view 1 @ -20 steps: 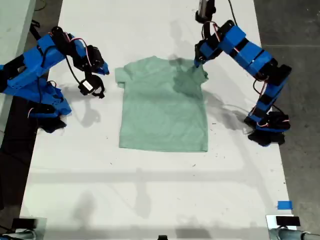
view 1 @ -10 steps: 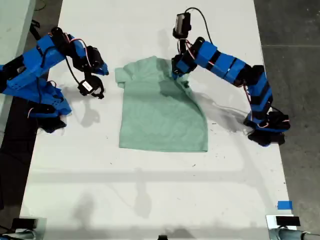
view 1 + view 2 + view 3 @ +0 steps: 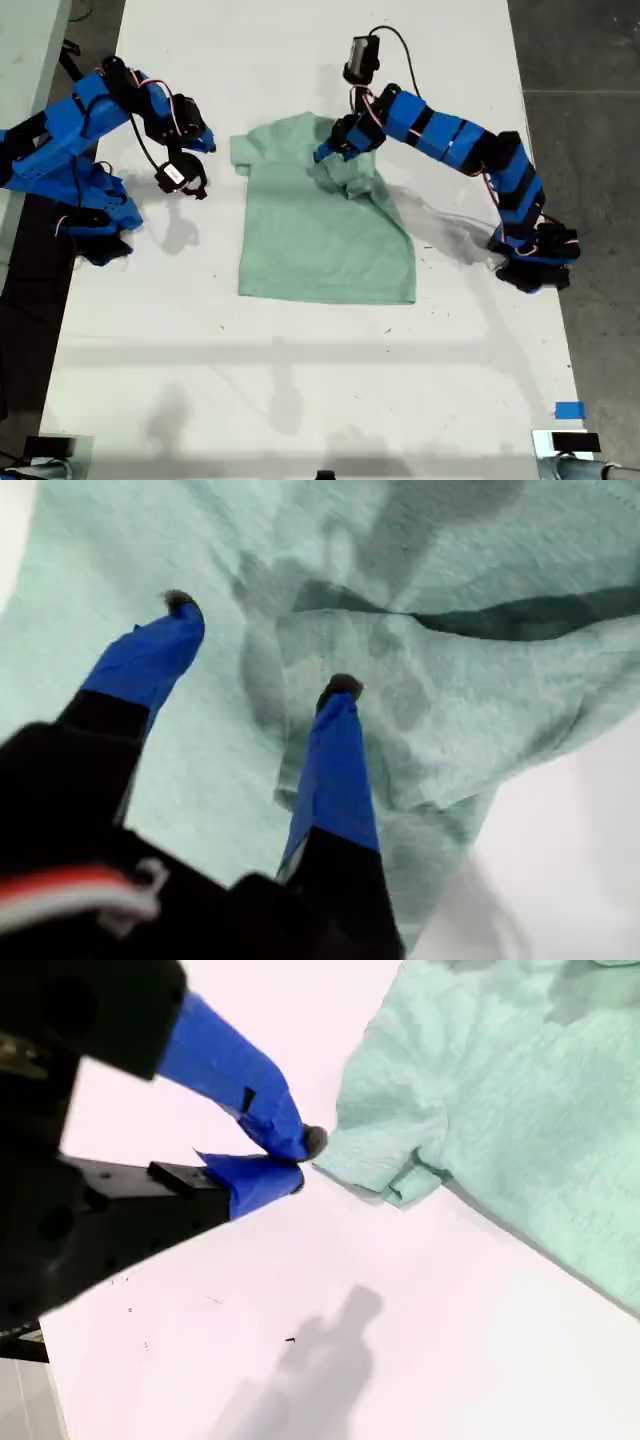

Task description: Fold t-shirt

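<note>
step: sleeve fold-in | my first gripper (image 3: 255, 645) jaws wide, bunched t-shirt (image 3: 325, 225) cloth directly beneath, nothing pinched | my second gripper (image 3: 300, 1160) closed empty, sleeve just beside tips | advice: lift clear, don't drag fold

We see a white worktop (image 3: 300, 380) and blue tape (image 3: 568, 410) at the exterior view's lower right, beside grey floor (image 3: 590, 60).
</note>
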You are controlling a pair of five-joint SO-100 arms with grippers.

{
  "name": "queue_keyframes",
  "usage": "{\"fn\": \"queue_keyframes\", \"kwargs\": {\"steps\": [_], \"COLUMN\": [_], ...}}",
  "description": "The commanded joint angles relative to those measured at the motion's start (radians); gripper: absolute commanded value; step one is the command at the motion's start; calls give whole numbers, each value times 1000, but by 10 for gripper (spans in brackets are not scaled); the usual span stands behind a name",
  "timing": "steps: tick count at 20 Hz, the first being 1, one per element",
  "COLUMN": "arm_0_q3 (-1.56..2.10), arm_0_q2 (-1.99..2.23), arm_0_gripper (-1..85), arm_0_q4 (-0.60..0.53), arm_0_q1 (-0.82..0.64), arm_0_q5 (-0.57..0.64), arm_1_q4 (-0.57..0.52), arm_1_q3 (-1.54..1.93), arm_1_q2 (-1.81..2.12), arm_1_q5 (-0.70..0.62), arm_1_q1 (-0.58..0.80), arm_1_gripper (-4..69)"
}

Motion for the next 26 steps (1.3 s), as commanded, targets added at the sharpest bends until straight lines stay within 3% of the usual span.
{"fn": "queue_keyframes", "kwargs": {"steps": [1,6,13,19,26], "arm_0_q3": [-5,9,-61,-146,-354], "arm_0_q2": [28,28,-144,-324,-676], "arm_0_gripper": [60,159,209,238,249], "arm_0_q4": [-26,-46,-107,-176,-186], "arm_0_q1": [-9,-11,-60,-213,-247], "arm_0_q5": [-5,-5,57,225,330], "arm_1_q4": [81,333,308,242,209], "arm_1_q3": [-117,-20,500,704,833], "arm_1_q2": [284,597,936,1072,1203], "arm_1_q5": [-35,-60,-29,35,67], "arm_1_q1": [9,55,9,-63,-67], "arm_1_gripper": [230,195,146,132,128]}}
